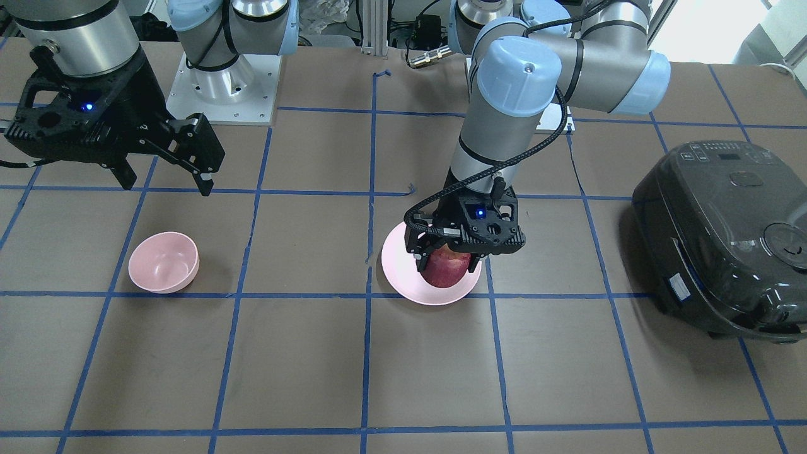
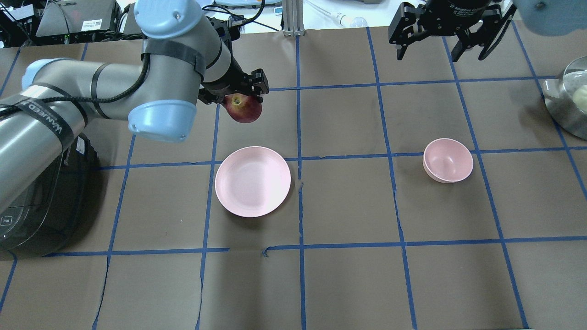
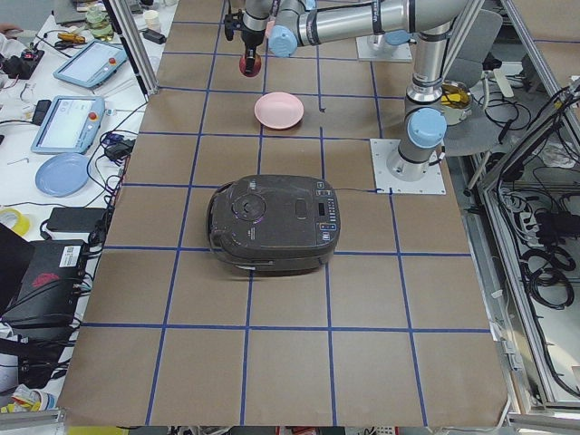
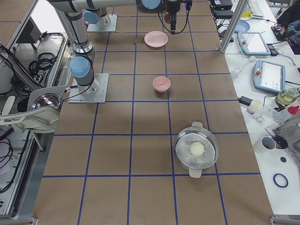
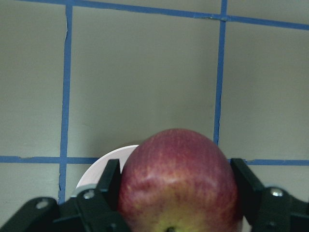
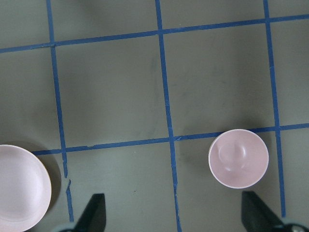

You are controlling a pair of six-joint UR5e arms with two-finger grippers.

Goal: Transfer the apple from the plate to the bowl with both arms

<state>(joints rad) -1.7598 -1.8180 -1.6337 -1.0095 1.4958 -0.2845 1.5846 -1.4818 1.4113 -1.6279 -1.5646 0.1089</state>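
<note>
- a big shiny black rice cooker [image 2: 32, 201] sits on the brown table with blue tape lines [image 2: 348, 284]. it is off to the outer side of the left gripper, partly under that arm.
- the left gripper [image 1: 446, 260] points down. its two black fingers [image 5: 110, 186] pinch the small round red apple with yellow patches [image 2: 243, 110], one finger on each side.
- the apple is up in the air between those fingers and does not touch the dish below.
- the wide shallow pale-pink plate [image 2: 252, 181] lies flat on the table, right under the left gripper and the apple.
- the small deep pale-pink bowl [image 2: 448, 160] stands on the table, well apart from the left gripper. it is down below the right gripper, and in the right wrist view it sits nearer one fingertip than the other.
- the right gripper [image 1: 167, 183] hangs high over the table. its fingers are spread wide apart with nothing between them.
- a round silver metal pot [image 2: 566, 103] with a pale round thing inside sits past the right gripper, on its outer side.
</note>
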